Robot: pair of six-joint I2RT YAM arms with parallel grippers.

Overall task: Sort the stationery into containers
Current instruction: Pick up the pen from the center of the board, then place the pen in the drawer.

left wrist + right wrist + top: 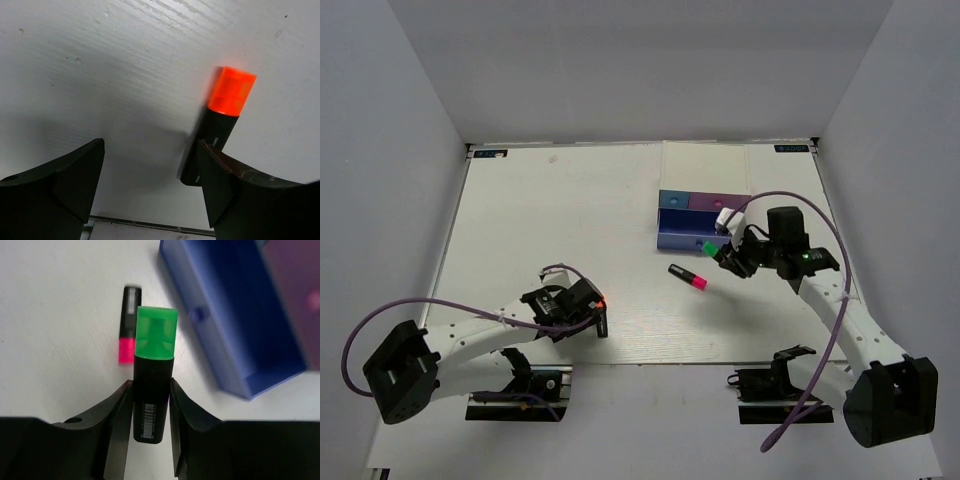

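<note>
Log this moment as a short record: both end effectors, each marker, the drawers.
left end effector: open, low over the table, orange marker beside one finger, not gripped
right end effector: shut on the green marker, near the blue drawer
orange marker: lying on the table near its front edge
green marker: held by its body, cap pointing forward
pink marker: lying on the table in front of the blue drawer
blue drawer: pulled open
pink drawer: beside the blue one, partly hidden by the right arm
</note>
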